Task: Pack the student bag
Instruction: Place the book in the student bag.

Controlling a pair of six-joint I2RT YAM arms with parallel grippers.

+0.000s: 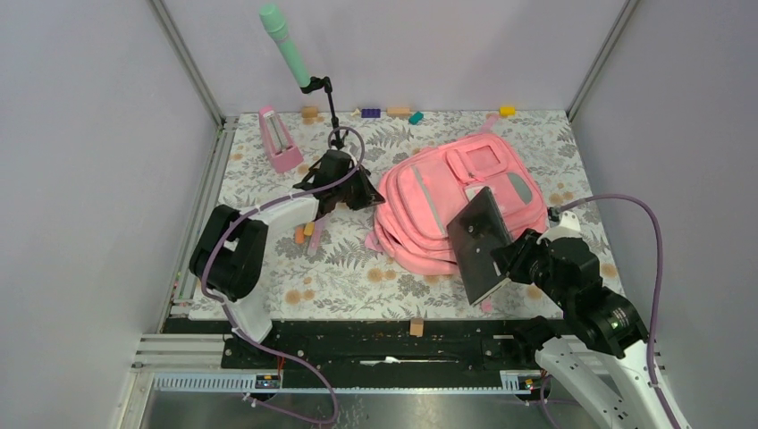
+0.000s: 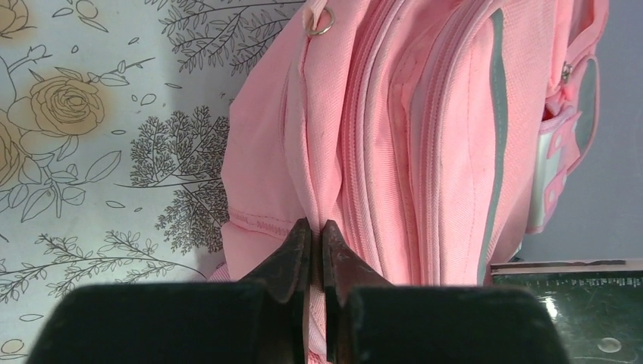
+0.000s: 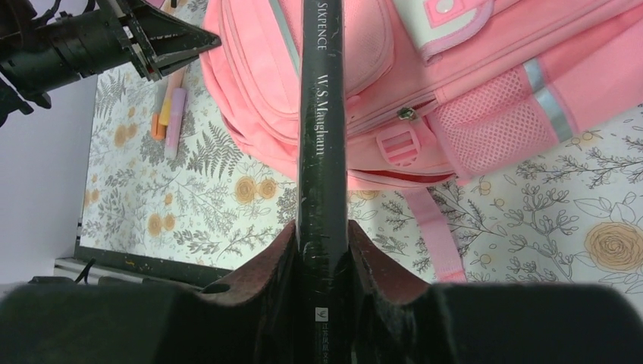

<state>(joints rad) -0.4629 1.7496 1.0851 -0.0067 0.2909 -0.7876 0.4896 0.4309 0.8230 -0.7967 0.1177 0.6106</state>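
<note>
**Both grippers engaged at the pink student bag**

The student bag (image 1: pixel 456 210) lies flat on the floral desk (image 1: pixel 357 277), right of centre, its front pockets and grey reflective strip facing up.

The left gripper (image 2: pixel 317 227) is at the bag's left edge. Its jaws are pressed together, with a thin fold of the pink fabric pinched between the tips along a seam. A small metal ring (image 2: pixel 320 20) shows on the bag further along that same seam.

The right gripper (image 3: pixel 322 235) clamps a black book (image 3: pixel 322 114) by its spine end. The spine reads "SIXPENCE" and "W. S. Maugham". From the top view the book stands tilted on edge over the near right part of the bag, its dark cover turned toward the camera.

Left of the bag, just beside the left gripper, an orange and a pink marker (image 1: pixel 308 234) lie on the desk. A pink metronome (image 1: pixel 280 138) stands near the far left corner, next to a green microphone (image 1: pixel 286 45) on a thin black stand. Small coloured blocks (image 1: pixel 371 113) line the far edge.
</note>
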